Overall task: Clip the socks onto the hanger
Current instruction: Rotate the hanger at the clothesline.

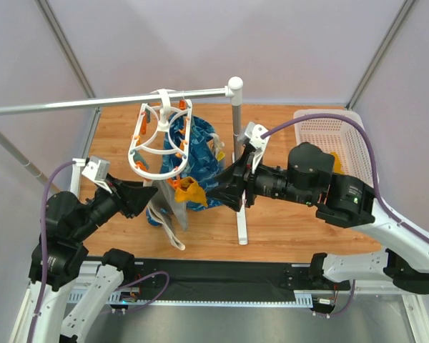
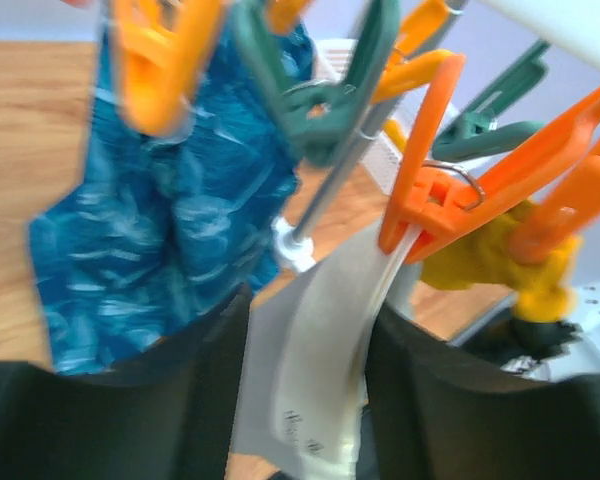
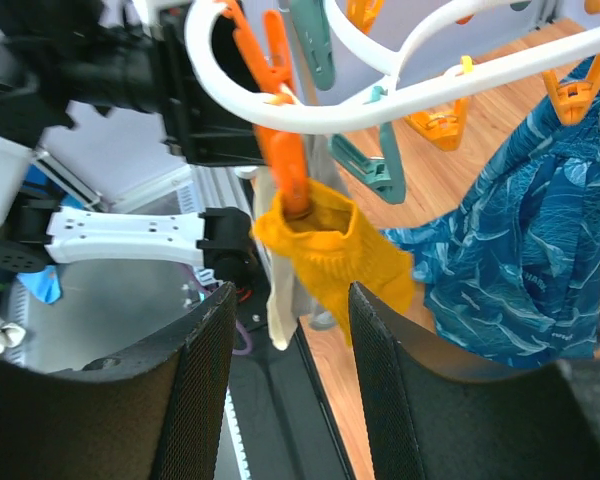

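Observation:
The white oval hanger (image 1: pixel 137 136) with orange clips hangs from the rail; its ring also shows in the right wrist view (image 3: pixel 430 85). One mustard-yellow sock (image 1: pixel 188 189) hangs from an orange clip (image 3: pixel 285 165) at the hanger's near side. My right gripper (image 3: pixel 290 300) is open, its fingers just to the right of the sock (image 3: pixel 330 250). My left gripper (image 2: pixel 305 310) is open with a grey garment (image 2: pixel 320 340) hanging between its fingers; the sock (image 2: pixel 480 255) is to its right. A second bit of mustard yellow (image 1: pixel 335 161) shows in the basket behind the right arm.
A blue wave-patterned cloth (image 1: pixel 200 153) hangs from the hanger behind the sock. The grey rail (image 1: pixel 93 102) rests on a grey post (image 1: pixel 237 143) right of the hanger. A white basket (image 1: pixel 322 125) stands at the back right. Green clips (image 2: pixel 320 100) hang among the orange ones.

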Robot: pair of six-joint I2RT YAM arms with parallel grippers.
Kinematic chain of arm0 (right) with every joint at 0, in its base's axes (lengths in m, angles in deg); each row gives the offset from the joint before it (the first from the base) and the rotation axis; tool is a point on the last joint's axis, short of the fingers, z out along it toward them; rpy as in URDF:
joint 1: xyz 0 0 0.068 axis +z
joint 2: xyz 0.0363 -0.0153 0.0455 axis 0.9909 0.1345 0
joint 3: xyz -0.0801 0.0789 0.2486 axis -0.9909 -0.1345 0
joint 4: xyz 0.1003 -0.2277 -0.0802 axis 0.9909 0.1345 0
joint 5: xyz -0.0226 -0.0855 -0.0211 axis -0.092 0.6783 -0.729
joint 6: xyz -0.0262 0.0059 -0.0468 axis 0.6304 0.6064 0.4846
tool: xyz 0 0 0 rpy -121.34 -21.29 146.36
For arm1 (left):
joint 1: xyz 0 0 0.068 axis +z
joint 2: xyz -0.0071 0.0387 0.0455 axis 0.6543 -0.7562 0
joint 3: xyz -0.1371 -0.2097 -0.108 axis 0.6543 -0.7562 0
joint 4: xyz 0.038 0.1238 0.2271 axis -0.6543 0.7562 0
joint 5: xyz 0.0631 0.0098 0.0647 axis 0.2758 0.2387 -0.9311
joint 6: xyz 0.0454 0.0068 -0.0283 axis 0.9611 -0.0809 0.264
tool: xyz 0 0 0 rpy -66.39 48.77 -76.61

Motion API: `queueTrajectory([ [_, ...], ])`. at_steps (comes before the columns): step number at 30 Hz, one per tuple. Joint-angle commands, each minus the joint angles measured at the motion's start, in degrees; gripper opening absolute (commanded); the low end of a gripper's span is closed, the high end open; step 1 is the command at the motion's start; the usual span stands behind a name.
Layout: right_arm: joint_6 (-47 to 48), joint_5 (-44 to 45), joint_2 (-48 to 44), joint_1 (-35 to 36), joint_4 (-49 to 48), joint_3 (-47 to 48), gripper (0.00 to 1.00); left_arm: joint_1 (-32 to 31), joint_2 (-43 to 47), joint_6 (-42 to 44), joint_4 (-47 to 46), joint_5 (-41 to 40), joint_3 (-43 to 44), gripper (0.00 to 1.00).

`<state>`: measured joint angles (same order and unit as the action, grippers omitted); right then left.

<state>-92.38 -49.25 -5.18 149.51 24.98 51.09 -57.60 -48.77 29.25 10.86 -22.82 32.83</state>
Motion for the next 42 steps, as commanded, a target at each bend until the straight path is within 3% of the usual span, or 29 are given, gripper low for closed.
queueTrajectory([
  [1, -2.48, -2.63, -1.75, -0.01, -1.87, 0.37, 0.50, 0.03, 0.45, -3.19, -9.66, 9.23, -2.61, 0.45],
  [7, -3.89, -3.15, -1.49, -0.01, -1.95, 0.72, 0.50, 0.03, 4.66, -11.03, -16.18, 12.67, -8.77, 0.28],
  [11, -3.63, -3.42, -1.05, -0.01, -3.09, 0.29, 0.50, 0.03, 6.51, -19.45, -23.12, 14.24, -12.54, 0.22],
  [15, -3.54, -3.42, -0.26, -0.01, -3.88, 0.29, 0.50, 0.03, 5.90, -19.75, -23.84, 14.51, -12.38, 0.22],
  [23, -4.16, -3.68, 1.76, -0.01, -5.20, 0.64, 0.51, 0.03, 3.09, -19.39, -22.26, 15.21, -11.59, 0.30],
  [26, -4.33, -4.21, 2.72, -0.01, -5.91, 1.16, 0.53, 0.03, 2.38, -16.59, -19.81, 14.70, -9.49, 0.43],
  [27, -4.33, -4.38, 2.99, -0.01, -5.91, 1.42, 0.54, 0.03, 2.56, -15.18, -16.31, 13.73, -8.61, 0.52],
  [30, -4.25, -5.26, 4.13, -0.01, -5.64, 2.65, 0.54, 0.03, 4.93, -8.95, -7.71, 8.38, -5.27, 0.66],
  [34, -4.33, -6.32, 4.84, -0.01, -5.73, 3.27, 0.54, 0.03, 9.40, -2.87, 1.20, 1.08, -2.27, 0.68],
  [36, -4.16, -6.58, 5.10, -0.01, -5.91, 3.19, 0.54, 0.03, 11.43, -1.03, 4.01, -2.35, -1.04, 0.65],
  [42, -4.07, -7.20, 5.28, -0.01, -6.00, 3.19, 0.53, 0.03, 10.93, 2.23, 5.61, -10.36, 2.82, 0.59],
])
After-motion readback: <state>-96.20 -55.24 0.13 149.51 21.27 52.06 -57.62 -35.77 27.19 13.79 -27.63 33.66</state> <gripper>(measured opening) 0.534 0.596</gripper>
